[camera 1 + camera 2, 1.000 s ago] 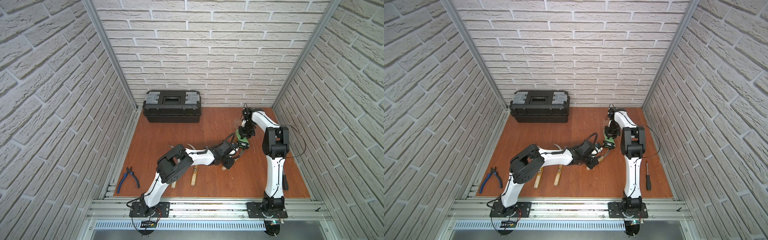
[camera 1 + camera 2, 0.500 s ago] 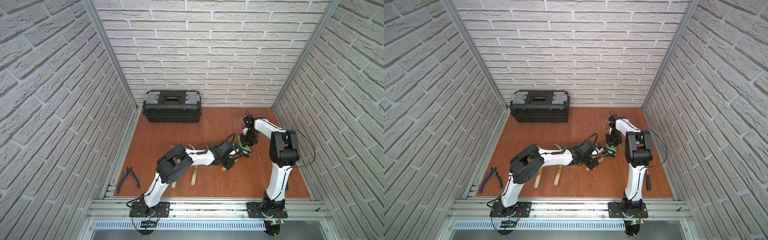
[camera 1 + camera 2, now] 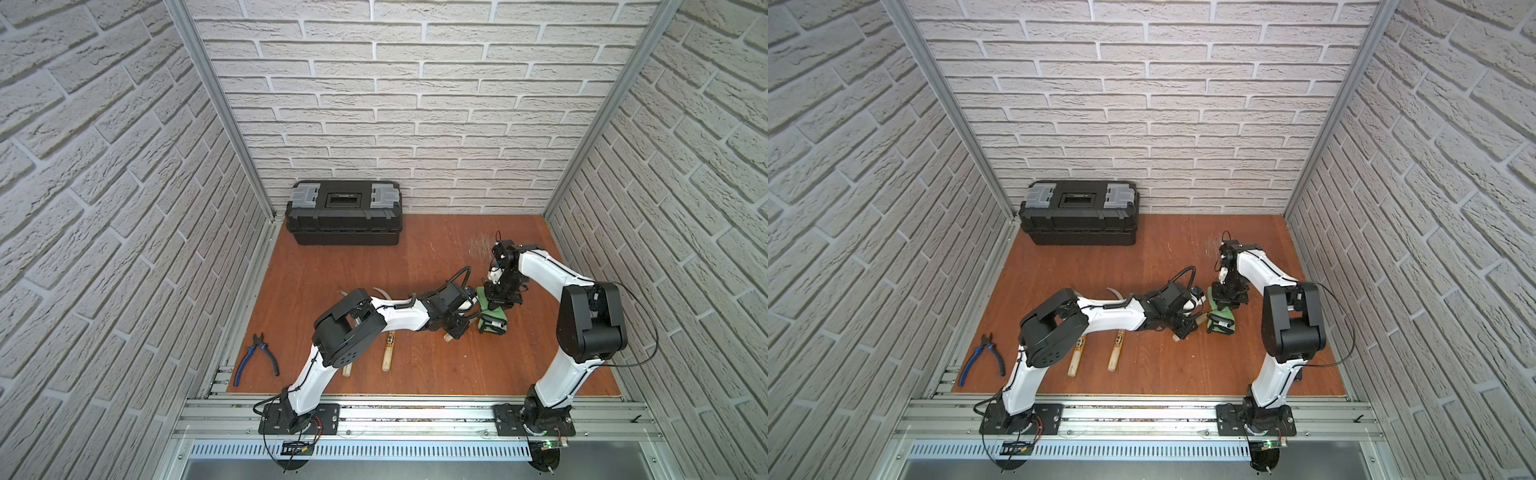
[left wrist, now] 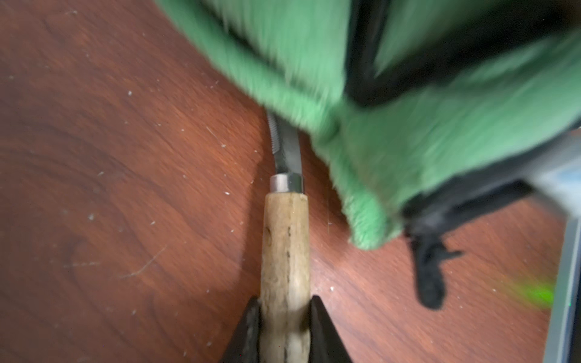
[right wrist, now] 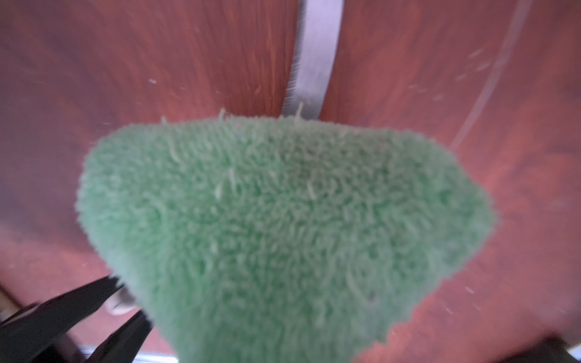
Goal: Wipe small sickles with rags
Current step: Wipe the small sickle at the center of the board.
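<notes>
My left gripper (image 4: 284, 314) is shut on the pale wooden handle (image 4: 284, 251) of one small sickle, low over the wooden floor. Its grey blade (image 4: 287, 144) runs under the green fluffy rag (image 4: 408, 125), so part of it is hidden. The rag (image 5: 283, 220) fills the right wrist view and covers my right gripper's jaws, with the blade (image 5: 314, 56) emerging beyond it. In both top views my right gripper (image 3: 500, 299) points down, shut on the rag (image 3: 492, 322) (image 3: 1221, 320), close to my left gripper (image 3: 457, 322). Two more sickles (image 3: 388, 353) (image 3: 347, 368) lie partly under the left arm.
A black toolbox (image 3: 345, 212) stands at the back left against the wall. Blue-handled pliers (image 3: 257, 359) lie at the front left by the rail. Brick walls enclose the floor on three sides.
My right arm has swung its elbow out to the right and drawn the rag along the blade toward the handle and the left gripper. The left arm has stayed put.
</notes>
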Robot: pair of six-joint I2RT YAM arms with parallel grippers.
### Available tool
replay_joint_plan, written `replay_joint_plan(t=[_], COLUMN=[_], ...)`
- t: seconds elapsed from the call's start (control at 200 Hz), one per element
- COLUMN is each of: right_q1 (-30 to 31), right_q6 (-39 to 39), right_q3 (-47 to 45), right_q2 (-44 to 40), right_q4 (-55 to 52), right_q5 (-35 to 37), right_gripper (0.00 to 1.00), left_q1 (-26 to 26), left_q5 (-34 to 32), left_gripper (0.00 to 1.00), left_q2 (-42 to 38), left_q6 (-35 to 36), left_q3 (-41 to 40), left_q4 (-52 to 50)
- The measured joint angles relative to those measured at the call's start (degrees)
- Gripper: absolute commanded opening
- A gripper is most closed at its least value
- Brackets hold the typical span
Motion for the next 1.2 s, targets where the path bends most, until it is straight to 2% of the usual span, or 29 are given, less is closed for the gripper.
replay_joint_plan(t=[0.175,0.33,0.515,0.64,0.805,1.03,1.2], right_q1=[-0.2,-0.4,-0.6,-0.6,-0.3,0.8,1.4], right_q6=[-0.8,-0.8,-0.7,-0.7,-0.7,0.1,1.5], right_q3=[16.4,28.5,35.3,37.3,31.3,8.5,-5.8], right_q2=[6.3,18.5,30.2,31.1,28.0,14.3,3.8], right_q4=[-3.8,-5.8,-7.7,-9.4,-6.2,2.7,11.7], right_q5=[2.7,4.1,5.2,5.3,5.4,3.8,0.0], right_gripper=[0.03,0.03,0.03,0.02,0.03,0.02,0.03], left_q1=[0.0,0.0,0.0,0.0,0.1,0.1,0.1], left_q5=[-0.1,-0.1,-0.2,-0.3,-0.3,0.2,0.6], left_gripper=[0.00,0.00,0.00,0.00,0.00,0.00,0.00], left_q2=[0.0,-0.1,-0.2,-0.2,-0.2,-0.2,-0.2], left_q6=[-0.7,-1.4,-1.5,-1.4,-1.4,-0.8,0.0], left_q3=[-0.4,-0.6,-0.6,-0.6,-0.6,-0.5,-0.1], left_q4=[0.7,1.1,1.1,1.0,0.9,0.4,-0.7])
